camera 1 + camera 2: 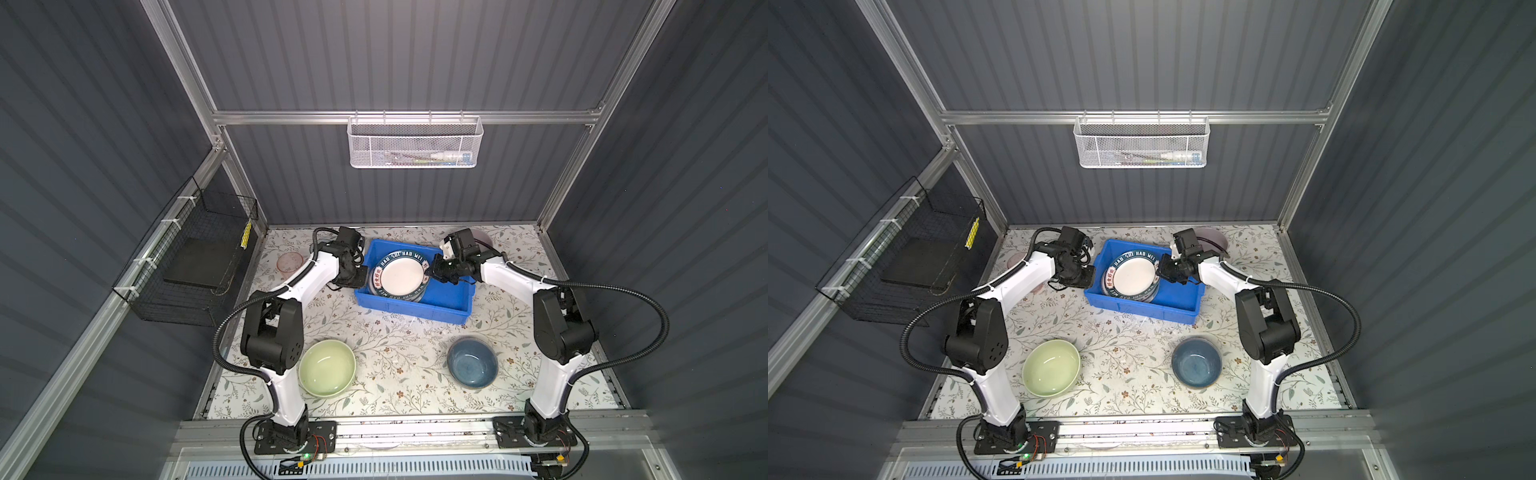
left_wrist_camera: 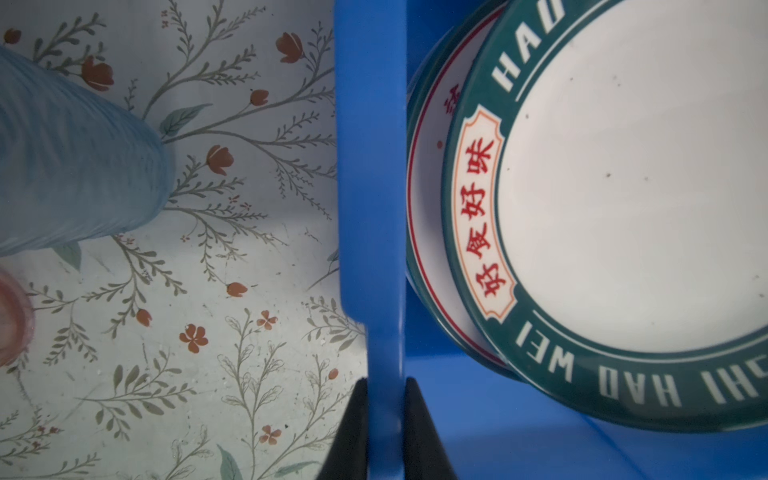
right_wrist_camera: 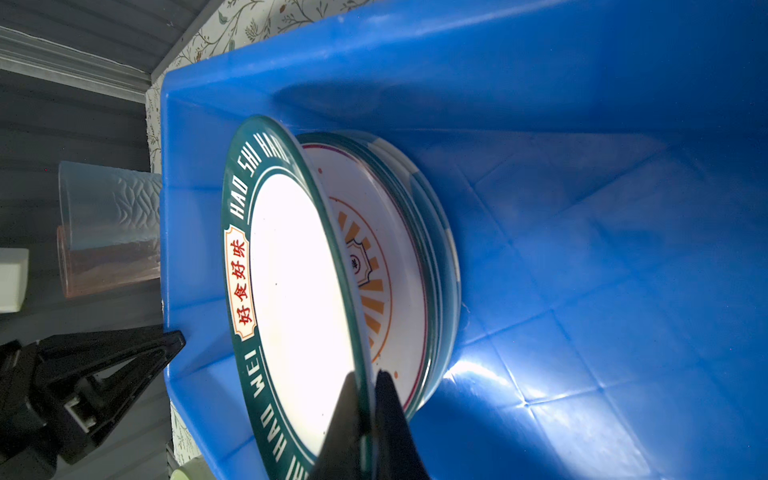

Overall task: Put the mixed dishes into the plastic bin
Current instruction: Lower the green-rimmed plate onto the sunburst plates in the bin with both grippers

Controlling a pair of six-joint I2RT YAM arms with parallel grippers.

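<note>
Right wrist: plate [image 3: 299,270] rim inside right claw [image 3: 368,376].

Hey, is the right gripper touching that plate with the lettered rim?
Touching. In the right wrist view the right gripper clamps the rim of the lettered plate between its two fingers, with no gap showing.

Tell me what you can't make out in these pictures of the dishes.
- Lower plates: count unclear; the lettered plate covers them in both top views.
- Pink bowl: mostly behind the right arm in both top views.
- Blue tumbler: blurred, cut off by the left wrist view's edge.
- White mesh basket: contents too small in both top views.
</note>
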